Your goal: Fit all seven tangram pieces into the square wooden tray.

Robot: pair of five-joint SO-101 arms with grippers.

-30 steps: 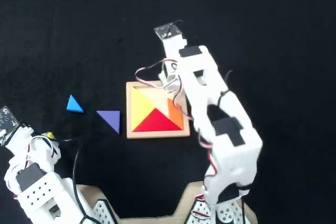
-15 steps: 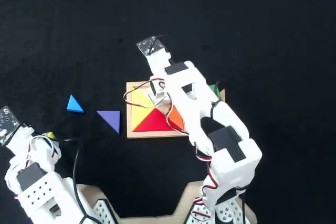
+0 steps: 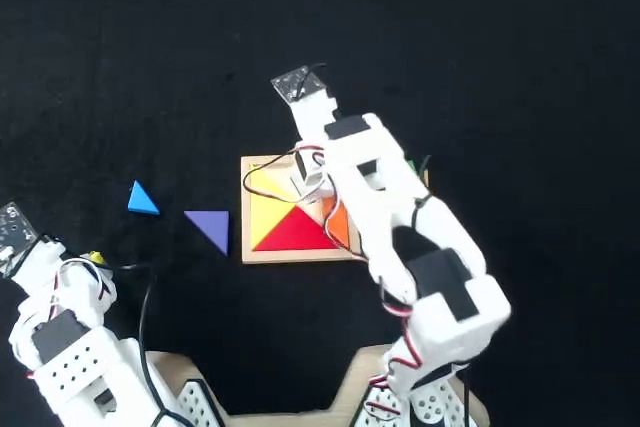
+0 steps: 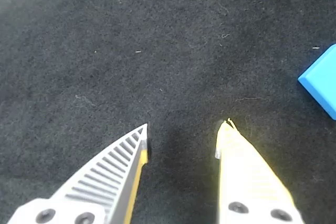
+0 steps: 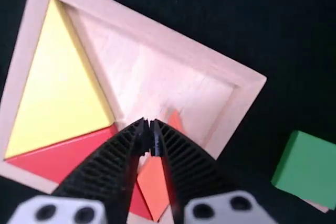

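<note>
At the table's centre, the square wooden tray [image 3: 245, 209] [image 5: 157, 30] is laid flat on the black cloth [image 3: 500, 67]. Three pieces are seated in it. A yellow triangle [image 3: 265, 207] [image 5: 58, 93] is set at 9 o'clock, and a red triangle [image 3: 295, 235] [image 5: 63, 153] at 6 o'clock is touching it. An orange piece [image 3: 338, 222] [image 5: 155, 182] at about 4 o'clock is partly hidden by the right arm [image 3: 400, 217]. Bare wood is left toward 12 o'clock.

The right gripper [image 5: 147, 127] is held over the tray's middle, where red and orange meet. Its jaws are pressed together and nothing is seen between them.

A green block [image 3: 410, 167] [image 5: 304, 169] is placed near the tray at 2 o'clock. A purple triangle [image 3: 210, 227] is found just beside the tray at 9 o'clock, with a blue triangle [image 3: 141, 199] [image 4: 320, 85] farther out the same way.

The left gripper [image 4: 181, 132] is held over the cloth near the blue triangle, its jaws spread and nothing between them.
</note>
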